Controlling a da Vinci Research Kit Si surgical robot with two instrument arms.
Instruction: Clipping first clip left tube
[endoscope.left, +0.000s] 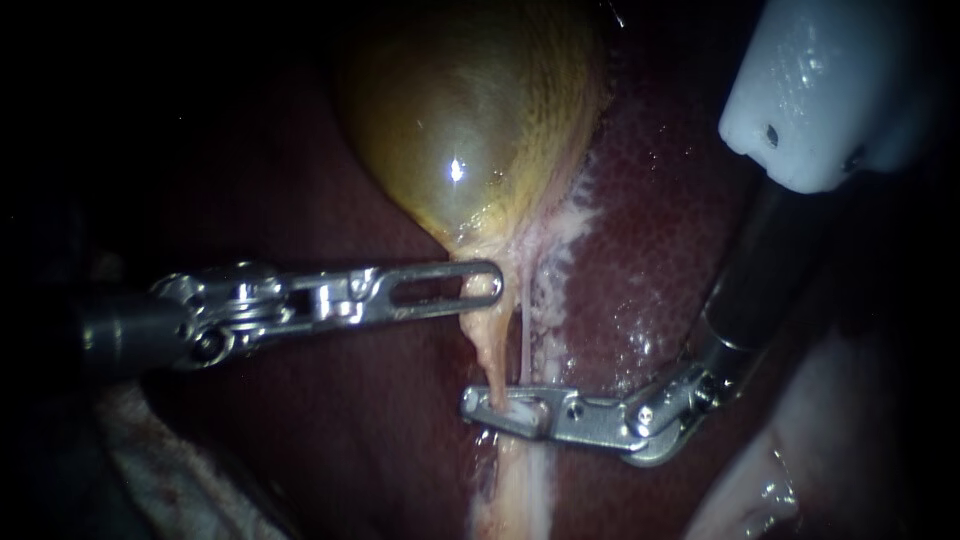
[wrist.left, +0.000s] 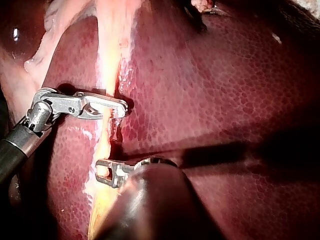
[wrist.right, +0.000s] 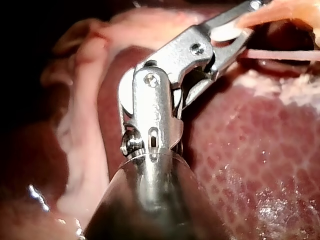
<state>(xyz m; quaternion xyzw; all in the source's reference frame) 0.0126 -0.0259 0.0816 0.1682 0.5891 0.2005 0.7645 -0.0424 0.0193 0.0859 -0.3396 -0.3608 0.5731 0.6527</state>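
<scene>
Left instrument (endoscope.left: 484, 287): comes in level from the left, just under the gallbladder (endoscope.left: 470, 110).
Left hand: clamped on the pale neck of tissue where the gallbladder narrows. The slotted upper jaw lies flat over it, and tissue bulges at the tip.
Right instrument (endoscope.left: 492, 408): its shaft drops in from the upper right, the wrist bent so the hand points left, low over the liver (endoscope.left: 660, 250).
Right hand: not clenched tight. The jaws stand a little apart and carry a white clip (endoscope.left: 520, 408) between them, touching it from both sides.
Left tube (endoscope.left: 490, 350): the thicker, yellowish strand. It runs straight down from the left hand's grip into the mouth of the right hand, and sits between those jaws inside the clip.
Thin strand (endoscope.left: 524, 335): just beside the left tube, on its right. From the right wrist camera it appears to lie outside the jaws, alongside one of them.
Liver: dark red, mottled and wet, beneath both instruments.
</scene>
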